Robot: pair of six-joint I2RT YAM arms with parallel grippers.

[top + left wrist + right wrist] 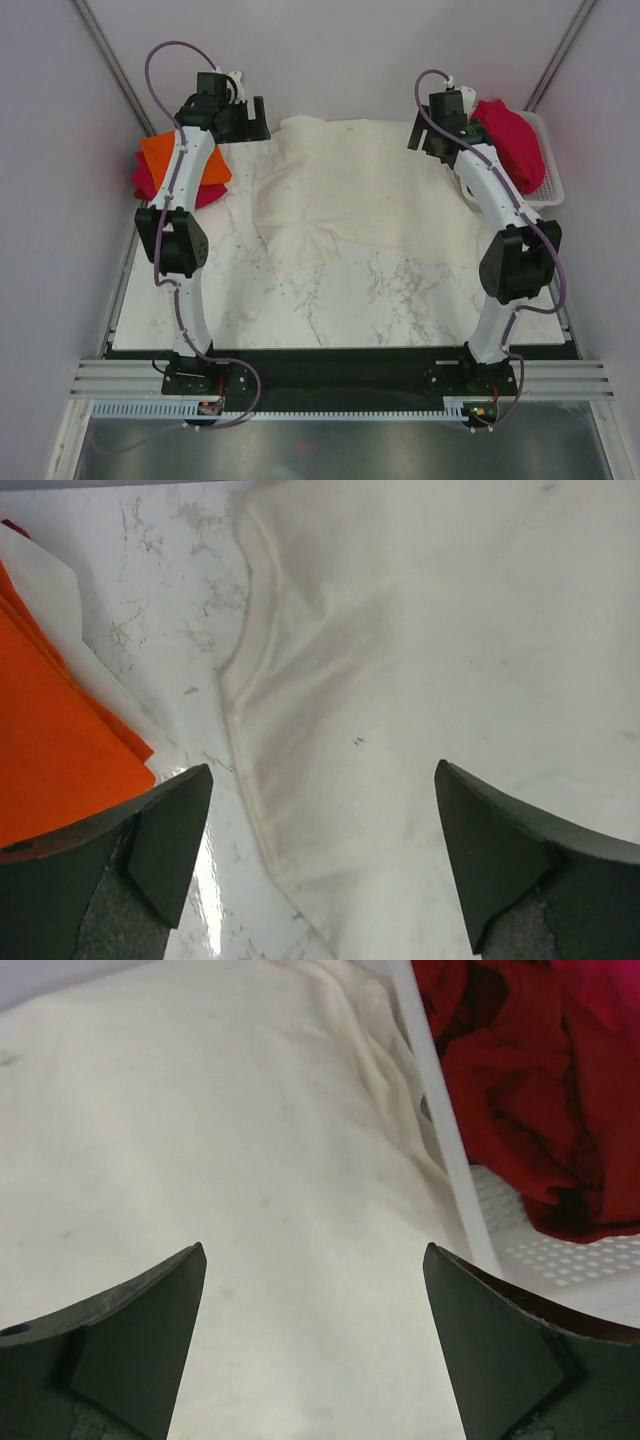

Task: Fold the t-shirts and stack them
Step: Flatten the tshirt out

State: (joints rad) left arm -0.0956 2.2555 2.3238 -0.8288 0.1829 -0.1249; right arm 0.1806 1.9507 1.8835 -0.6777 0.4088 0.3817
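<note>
Evidently soft and light, the cream-white t-shirt (pixel 350 190) looks best pinched at its far corners, where the left end effector (pixel 322 780) and right end effector (pixel 314 1250) gape wide, empty.

Your left arm (pixel 188 170) hides much of the orange t-shirt (pixel 158 152) and the red one (pixel 145 183) beneath, at the bench's left edge.

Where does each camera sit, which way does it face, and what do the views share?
Top external: fixed above and behind the bases, looking down at the table; the left arm and right arm show whole.
Left wrist: on the left arm, looking down past the open left gripper at the cream-white t-shirt and orange t-shirt.
Right wrist: on the right arm, looking past the open right gripper at cream cloth, basket, red t-shirts.
Shared: the cream-white t-shirt, in all three.
</note>
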